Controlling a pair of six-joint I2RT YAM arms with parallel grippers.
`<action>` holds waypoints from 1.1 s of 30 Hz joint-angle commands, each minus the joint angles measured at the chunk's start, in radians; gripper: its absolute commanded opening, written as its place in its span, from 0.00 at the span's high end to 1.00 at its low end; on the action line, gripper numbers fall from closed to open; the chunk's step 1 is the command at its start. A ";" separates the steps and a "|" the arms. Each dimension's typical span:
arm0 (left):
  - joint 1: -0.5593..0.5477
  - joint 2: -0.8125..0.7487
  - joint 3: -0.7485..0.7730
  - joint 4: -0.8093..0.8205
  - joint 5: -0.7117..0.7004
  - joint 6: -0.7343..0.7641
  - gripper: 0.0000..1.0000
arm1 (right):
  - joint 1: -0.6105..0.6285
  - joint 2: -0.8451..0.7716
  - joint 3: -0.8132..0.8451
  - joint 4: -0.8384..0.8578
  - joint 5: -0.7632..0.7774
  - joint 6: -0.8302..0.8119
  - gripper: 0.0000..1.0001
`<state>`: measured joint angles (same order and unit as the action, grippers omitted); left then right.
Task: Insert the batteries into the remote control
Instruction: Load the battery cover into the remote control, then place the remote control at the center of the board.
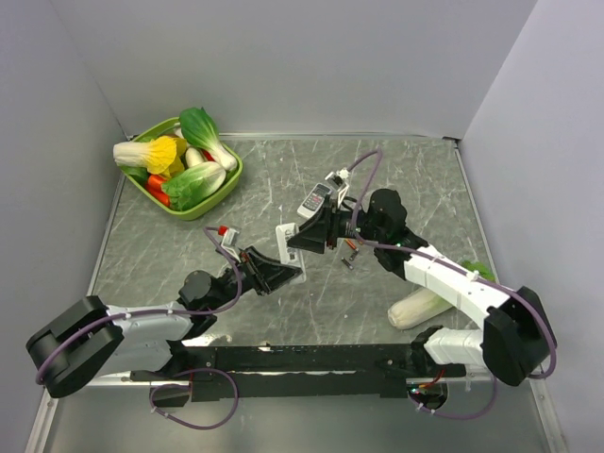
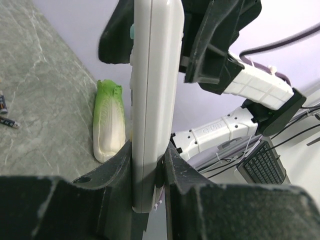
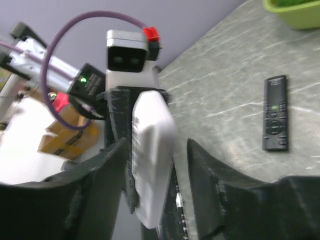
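Black fingers of the left gripper (image 2: 147, 156) fill the foot of its wrist view, closed tight on the lower end of the white remote (image 2: 152, 75). The remote stands upright and edge-on out of those jaws. From the other side the right gripper (image 3: 156, 150) straddles the remote's far end with its jaws apart. One finger lies against the casing and the other stands off it with a gap, so that hand is not clamping anything.

No battery sits in either pair of jaws. The batteries (image 2: 9, 123) that can be made out, at least two slim dark ones, lie loose on the table (image 1: 406, 189), outside both jaws and off to the side of the held remote. In the top view a few small pieces lie just beside the right jaws. The battery bay cannot be made out, nor whether its cover is on or off.

As a judgement, the task is at an early stage: the remote is lifted and steadied, but loading is not yet done. What seems left is exposing the bay, fetching each cell, seating it and closing up.

Farther out, a black remote (image 3: 275, 112) lies flat well beyond the right jaws, a cabbage (image 2: 109, 120) rests behind the left jaws' load, and a green basket (image 1: 231, 179) of vegetables sits well apart
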<state>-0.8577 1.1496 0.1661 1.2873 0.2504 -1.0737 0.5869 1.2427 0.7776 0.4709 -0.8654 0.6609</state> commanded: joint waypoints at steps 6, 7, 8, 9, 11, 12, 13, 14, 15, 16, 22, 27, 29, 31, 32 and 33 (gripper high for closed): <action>-0.006 -0.103 0.072 -0.106 -0.052 0.112 0.99 | 0.022 -0.195 0.055 -0.314 0.287 -0.234 0.01; -0.006 -0.113 0.081 -0.162 -0.066 0.119 0.99 | 0.030 -0.206 0.060 -0.360 0.317 -0.241 0.01; -0.006 -0.129 0.088 -0.190 -0.071 0.144 0.99 | 0.045 -0.215 0.068 -0.385 0.383 -0.245 0.00; -0.004 -0.137 0.095 -0.215 -0.077 0.153 0.99 | 0.053 -0.232 0.071 -0.405 0.417 -0.245 0.00; -0.006 -0.160 0.108 -0.281 -0.098 0.179 0.99 | 0.082 -0.249 0.072 -0.451 0.538 -0.238 0.00; -0.006 -0.166 0.113 -0.304 -0.105 0.187 0.99 | 0.099 -0.264 0.074 -0.463 0.578 -0.234 0.00; -0.007 -0.171 0.124 -0.321 -0.111 0.195 0.99 | 0.115 -0.270 0.078 -0.466 0.623 -0.236 0.00; -0.007 -0.178 0.128 -0.354 -0.123 0.207 0.99 | 0.160 -0.273 0.089 -0.500 0.659 -0.244 0.00; -0.009 -0.182 0.131 -0.368 -0.129 0.213 0.99 | 0.184 -0.275 0.097 -0.511 0.740 -0.248 0.00; -0.010 -0.188 0.138 -0.379 -0.137 0.218 0.99 | 0.207 -0.272 0.104 -0.517 0.781 -0.250 0.00; -0.018 -0.183 0.150 -0.396 -0.143 0.227 0.99 | 0.280 -0.226 0.126 -0.482 0.859 -0.189 0.00; -0.027 -0.175 0.164 -0.422 -0.155 0.241 0.99 | 0.312 -0.152 0.164 -0.466 0.864 -0.181 0.00; -0.030 -0.171 0.170 -0.444 -0.166 0.253 0.99 | 0.329 -0.125 0.179 -0.466 0.902 -0.184 0.01; -0.035 -0.169 0.177 -0.457 -0.178 0.262 0.99 | 0.338 -0.109 0.187 -0.498 0.922 -0.185 0.01; -0.037 -0.168 0.181 -0.463 -0.180 0.265 0.99 | 0.335 -0.092 0.193 -0.503 0.930 -0.187 0.02; -0.040 -0.165 0.190 -0.473 -0.181 0.270 0.99 | 0.338 -0.088 0.196 -0.506 0.927 -0.188 0.02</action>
<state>-0.8852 0.9798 0.2970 0.8154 0.0971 -0.8459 0.9127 1.1324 0.9131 -0.0288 0.0082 0.4698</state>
